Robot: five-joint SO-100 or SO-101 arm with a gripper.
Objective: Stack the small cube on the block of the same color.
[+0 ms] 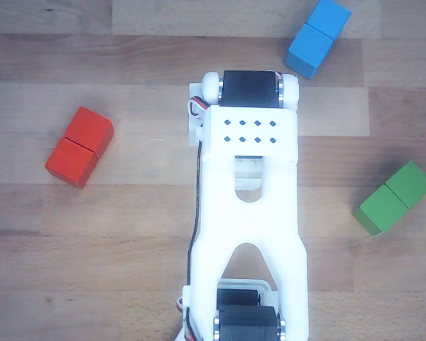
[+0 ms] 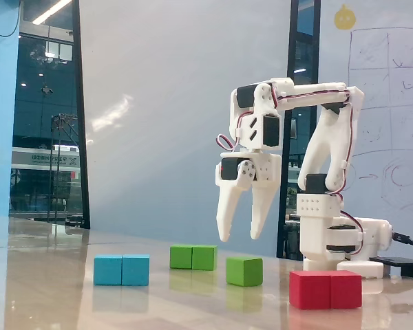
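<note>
In the fixed view the small green cube (image 2: 244, 271) sits on the table. The green two-cube block (image 2: 193, 257) lies just left of it and farther back; it also shows in the other view (image 1: 393, 198) at the right. My gripper (image 2: 239, 236) hangs open and empty, pointing down, its fingertips a little above the small cube and apart from it. In the other view the white arm (image 1: 248, 192) fills the middle and hides both the gripper and the small cube.
A blue two-cube block (image 2: 122, 269) lies at the left in the fixed view and at the top right in the other view (image 1: 317, 38). A red two-cube block (image 2: 325, 289) lies front right, and at the left in the other view (image 1: 79, 146). The arm base (image 2: 334, 240) stands at the right.
</note>
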